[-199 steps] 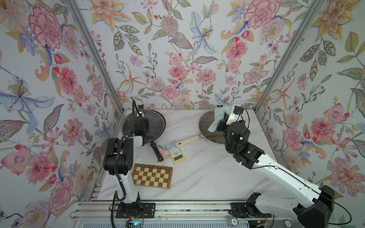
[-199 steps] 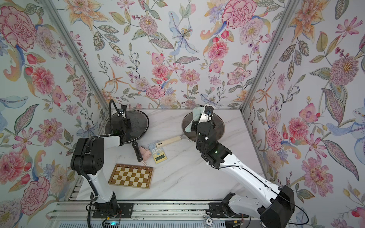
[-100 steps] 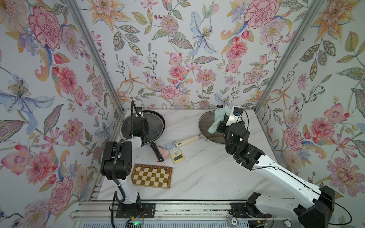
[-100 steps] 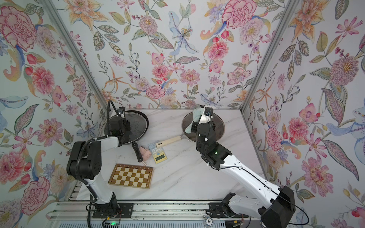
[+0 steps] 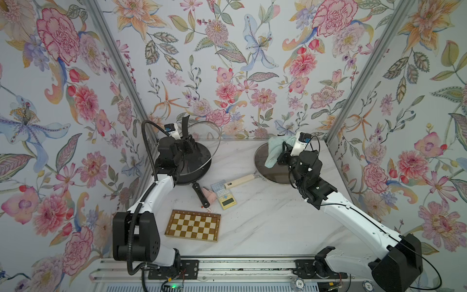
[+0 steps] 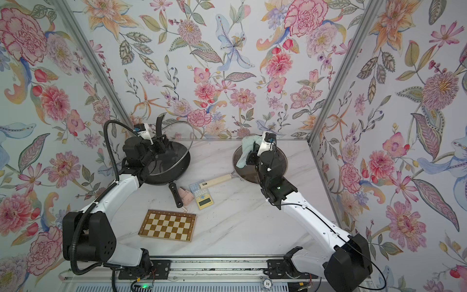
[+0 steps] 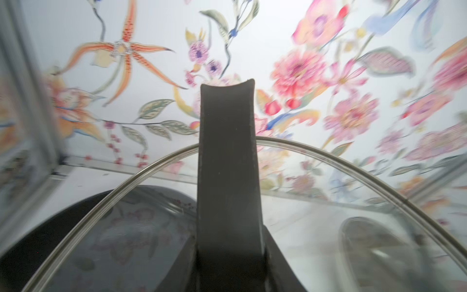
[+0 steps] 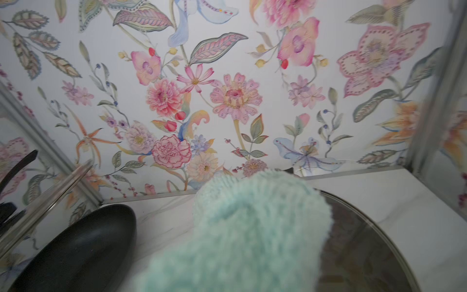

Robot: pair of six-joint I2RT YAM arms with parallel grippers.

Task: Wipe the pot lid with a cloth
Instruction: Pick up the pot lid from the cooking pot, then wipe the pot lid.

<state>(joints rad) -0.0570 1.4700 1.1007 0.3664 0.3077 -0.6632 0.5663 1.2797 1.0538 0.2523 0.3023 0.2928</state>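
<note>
**Two arms posed for the wipe: lid at far left, cloth at far right**

At the far left of the table point(image 5: 265, 227), the left gripper point(image 5: 185, 146) was clenched on the black strap handle point(image 7: 227, 177) of the glass pot lid point(image 5: 205, 141). The lid stood tilted over the black frying pan point(image 5: 199, 175). Whether its lower rim rested on that pan could not be told. At the far right, the right gripper point(image 5: 283, 154) was clamped on the cloth point(image 5: 274, 151), which hung bunched above the steel pan point(image 5: 273, 177), well apart from the lid.

The step in hand appeared to be bringing cloth and glass together. It would go best with the lid's face turned toward the right arm. A broad fold of cloth should be pressed lightly and stroked outward from the handle, so that the lid does not twist in its grip.

Nearer the middle lay the steel pan's pale handle point(image 5: 240, 180), a calculator point(image 5: 227, 201) and a small pink item point(image 5: 211, 196), with a chessboard point(image 5: 193, 225) nearer still. A low carry could snag these, and the strap handle itself interrupts the glass.
</note>
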